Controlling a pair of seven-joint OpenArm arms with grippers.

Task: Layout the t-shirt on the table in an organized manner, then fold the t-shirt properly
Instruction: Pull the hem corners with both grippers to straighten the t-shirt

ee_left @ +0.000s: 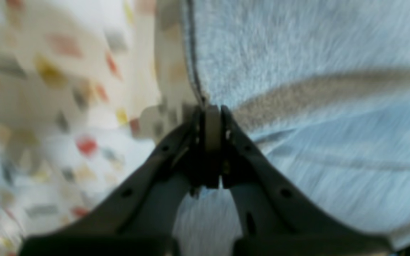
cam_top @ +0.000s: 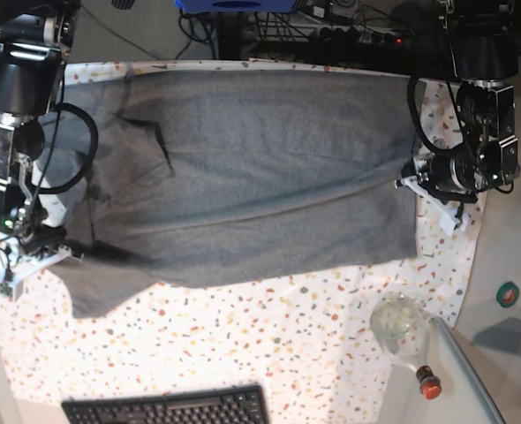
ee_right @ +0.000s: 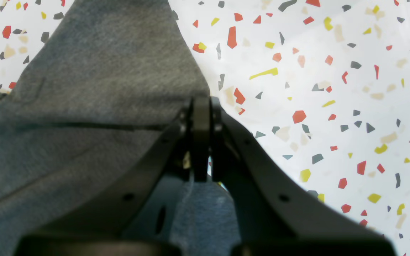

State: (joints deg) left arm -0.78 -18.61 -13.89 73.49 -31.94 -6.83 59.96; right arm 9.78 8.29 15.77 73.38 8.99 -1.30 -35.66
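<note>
Two end effectors grip one grey t-shirt (cam_top: pixel 243 172), and each view shows a different part of it.

From the left wrist view, blurred as it is, the left end effector (ee_left: pixel 212 119) has its jaws pressed together on the hemmed edge of the t-shirt (ee_left: pixel 315 135). The cloth fills the frame to the right of the jaws, with one long crease running across it. The speckled worktop (ee_left: pixel 66 106) lies to the left of that edge.

From the right wrist view, the right end effector (ee_right: pixel 201 110) is likewise clamped tight on an edge of the t-shirt (ee_right: pixel 101 92). The fabric spreads to the left of the jaws, and the worktop (ee_right: pixel 333 106) is bare to their right.

From the base view, the t-shirt lies spread wide and mostly flat across the worktop (cam_top: pixel 269 336). The left end effector (cam_top: pixel 419 174) meets the garment's right-hand edge. The right end effector (cam_top: pixel 53 246) is at its left-hand side, where the cloth is wrinkled. Below the garment, at the frame's bottom edge, sits a black keyboard (cam_top: pixel 168 406). A clear bottle with a red cap (cam_top: pixel 408 340) lies beyond the shirt's lower right corner.
</note>
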